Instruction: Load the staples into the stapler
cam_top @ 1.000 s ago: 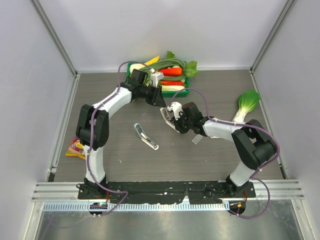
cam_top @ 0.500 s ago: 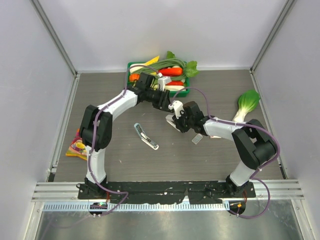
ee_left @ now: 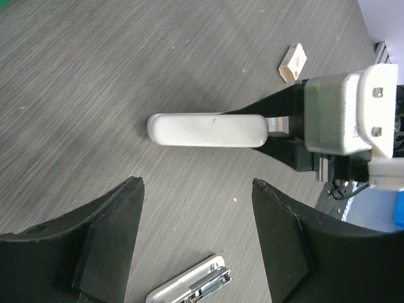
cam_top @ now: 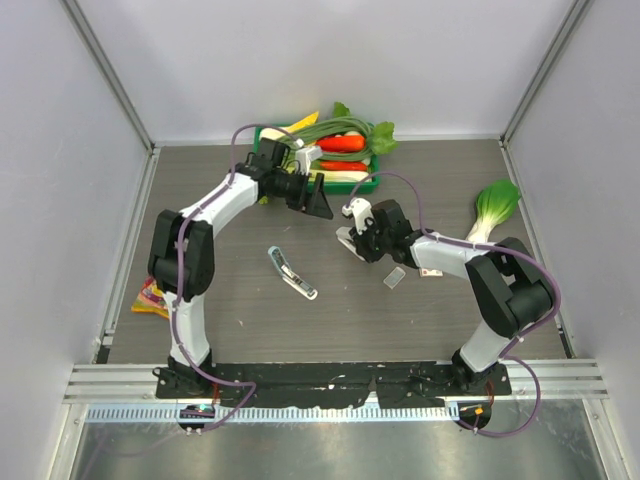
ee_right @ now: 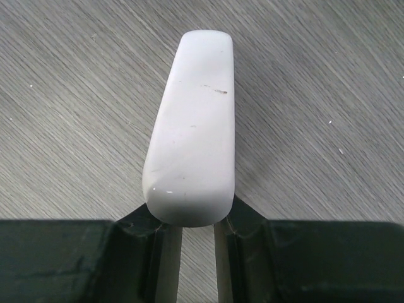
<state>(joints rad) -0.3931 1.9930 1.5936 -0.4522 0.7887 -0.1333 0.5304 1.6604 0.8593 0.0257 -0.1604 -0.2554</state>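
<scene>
My left end effector (ee_left: 197, 189) has just sprung apart and drawn back toward the left side of the bench (cam_top: 450, 180). Half a second ago it was nearly closed and right up against the tip of the stapler (ee_right: 194, 113); now it stands wide and holds nothing, with the stapler's white body lying across the gap in front of it. My right end effector (ee_right: 192, 222) has not changed, and it is clamped on the stapler's rear end, carrying it over the middle of the bench with the tip pointing toward my left arm. So the stapler now hangs in my right grip alone, and I cannot tell from these views whether its magazine is open. The staples (cam_top: 394, 278) lie flat on the bench right of centre, just beside my right forearm on its near side and well apart from my left end effector. A slim metal piece (cam_top: 292, 272) that I cannot identify rests left of centre, and the green tray (cam_top: 372, 186) sits at the far edge. I judge that no staples are loaded yet and my freed left arm can fetch them
</scene>
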